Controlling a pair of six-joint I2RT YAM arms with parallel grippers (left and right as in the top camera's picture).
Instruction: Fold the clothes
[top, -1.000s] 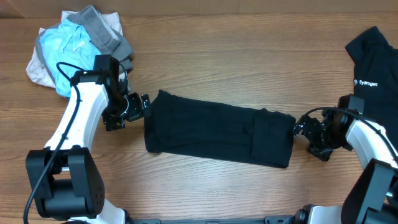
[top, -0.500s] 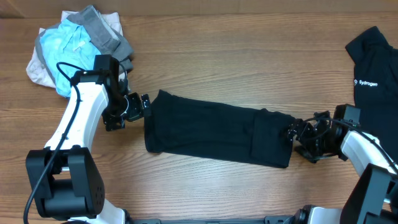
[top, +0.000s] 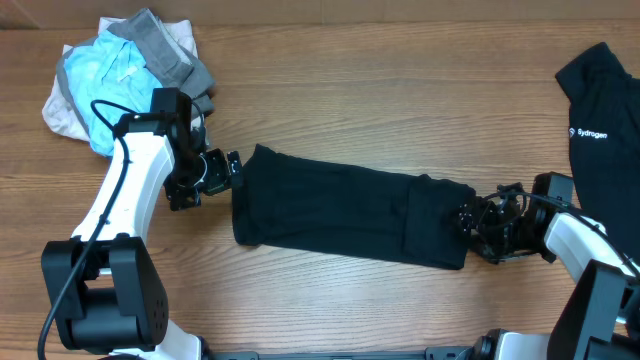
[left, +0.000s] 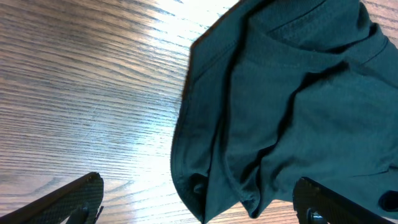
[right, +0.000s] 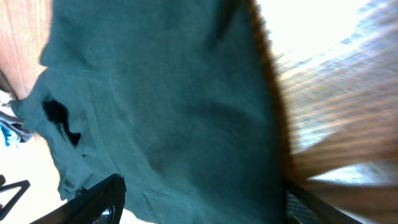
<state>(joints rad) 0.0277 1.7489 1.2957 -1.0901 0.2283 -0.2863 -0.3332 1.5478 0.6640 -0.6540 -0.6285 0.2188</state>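
Observation:
The plain black garment (top: 350, 208) lies folded into a long strip across the middle of the table. My left gripper (top: 228, 172) is open at the strip's left end; in the left wrist view the rumpled end (left: 286, 118) sits between the two spread fingers (left: 198, 205). My right gripper (top: 470, 218) is open at the strip's right end, fingers over the cloth edge. In the right wrist view the fabric (right: 168, 112) fills the space between the open fingers (right: 202, 199).
A black garment with white "Sydrogen" lettering (top: 605, 110) lies at the right edge. A light-blue, grey and beige bundle (top: 125, 70) sits at the back left. Bare wood tabletop (top: 400, 90) lies behind the strip.
My right gripper has moved left, from just off the strip's right end onto its edge. The left arm and the garment have not moved.

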